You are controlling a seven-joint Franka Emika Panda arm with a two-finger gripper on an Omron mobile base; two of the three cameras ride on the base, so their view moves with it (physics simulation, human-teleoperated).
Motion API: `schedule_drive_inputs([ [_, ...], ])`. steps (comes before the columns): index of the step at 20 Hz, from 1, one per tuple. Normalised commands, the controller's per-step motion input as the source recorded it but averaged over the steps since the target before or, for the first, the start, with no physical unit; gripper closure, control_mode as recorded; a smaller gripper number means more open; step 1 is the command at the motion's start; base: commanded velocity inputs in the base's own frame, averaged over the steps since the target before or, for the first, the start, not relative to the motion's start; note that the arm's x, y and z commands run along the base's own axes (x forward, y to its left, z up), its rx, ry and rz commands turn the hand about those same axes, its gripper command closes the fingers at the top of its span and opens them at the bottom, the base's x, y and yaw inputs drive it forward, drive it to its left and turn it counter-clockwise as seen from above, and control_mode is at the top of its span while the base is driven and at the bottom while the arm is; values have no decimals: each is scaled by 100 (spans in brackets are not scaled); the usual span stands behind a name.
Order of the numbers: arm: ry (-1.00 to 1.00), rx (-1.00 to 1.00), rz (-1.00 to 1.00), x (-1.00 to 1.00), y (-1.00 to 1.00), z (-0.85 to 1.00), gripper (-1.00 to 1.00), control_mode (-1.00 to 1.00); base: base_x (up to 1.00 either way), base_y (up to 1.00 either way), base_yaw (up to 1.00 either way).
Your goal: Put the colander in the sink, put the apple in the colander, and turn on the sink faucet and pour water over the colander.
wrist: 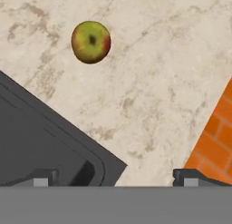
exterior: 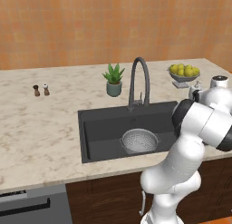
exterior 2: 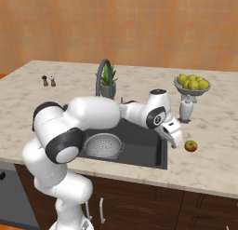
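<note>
The apple (exterior 2: 190,145) lay alone on bare marble surface (exterior 2: 218,145) just right of the sink (exterior 2: 153,152), open from above and on every side. Behind it, near but apart, stood a white dispenser bottle (exterior 2: 185,109) and the footed fruit bowl (exterior 2: 191,87). The colander (exterior 2: 103,146) sat in the basin, uncovered from above, with the faucet (exterior 2: 103,73) arching behind it.

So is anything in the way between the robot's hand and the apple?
No. The open gripper hangs beside the apple, with bare counter between them and nothing else in that gap.
</note>
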Motion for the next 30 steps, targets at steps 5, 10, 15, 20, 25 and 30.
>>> schedule_drive_inputs([
  [5,-2,1,-1,6,-60,0,-100,-100,0,0,0],
  [10,-18,0,0,16,-27,-6,-100,-100,0,0,0],
  [15,-5,2,0,27,-28,-15,-100,-100,0,0,0],
  [20,0,4,0,25,-14,-27,-100,-100,0,0,0],
  [25,0,4,0,34,-11,-19,-100,-100,0,0,0],
  [30,3,2,0,27,-11,-30,-100,-100,0,0,0],
])
